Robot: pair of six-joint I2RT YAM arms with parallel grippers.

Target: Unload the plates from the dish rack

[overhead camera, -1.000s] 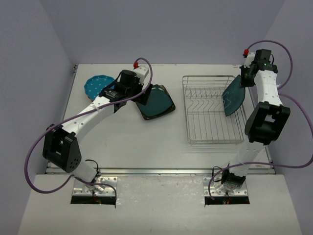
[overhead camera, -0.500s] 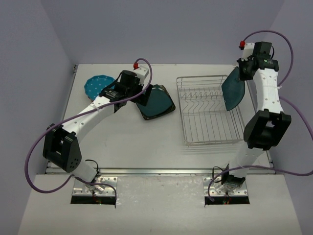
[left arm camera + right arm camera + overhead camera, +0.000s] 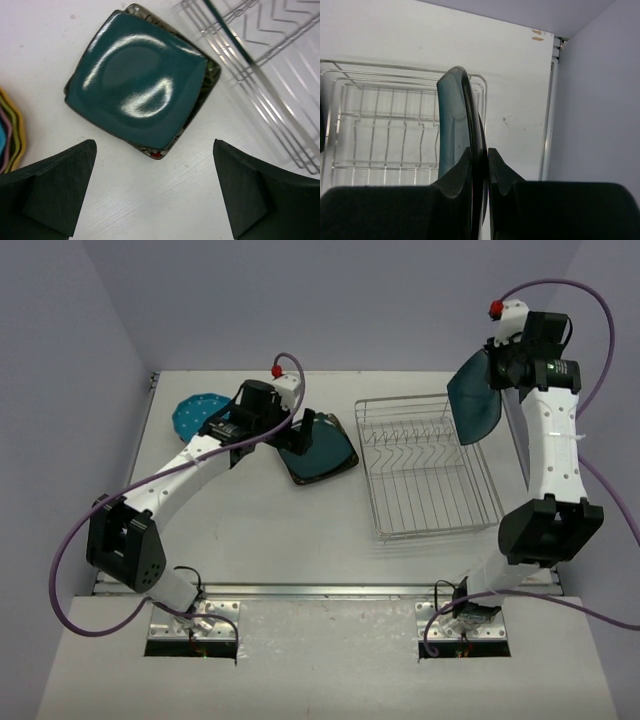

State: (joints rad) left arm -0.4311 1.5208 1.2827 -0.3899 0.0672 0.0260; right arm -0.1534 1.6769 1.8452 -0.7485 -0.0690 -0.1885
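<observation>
Black fingers of the right gripper point(image 3: 480, 156) pinch a dark teal rounded-square plate point(image 3: 451, 115) on edge, upper right, above the silver wire dish rack point(image 3: 440, 532). Left of centre, the left gripper point(image 3: 154, 147) hangs spread wide over a second teal plate point(image 3: 137, 85) lying on a black floral plate point(image 3: 214, 75).

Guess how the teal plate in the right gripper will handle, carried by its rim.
Probably stiff: the held teal plate shows no sag edge-on in the right gripper. Likely slippery: the stacked teal plate shows glossy glare. Pinched only at the rim, it may pivot, and looks breakable if dropped.
</observation>
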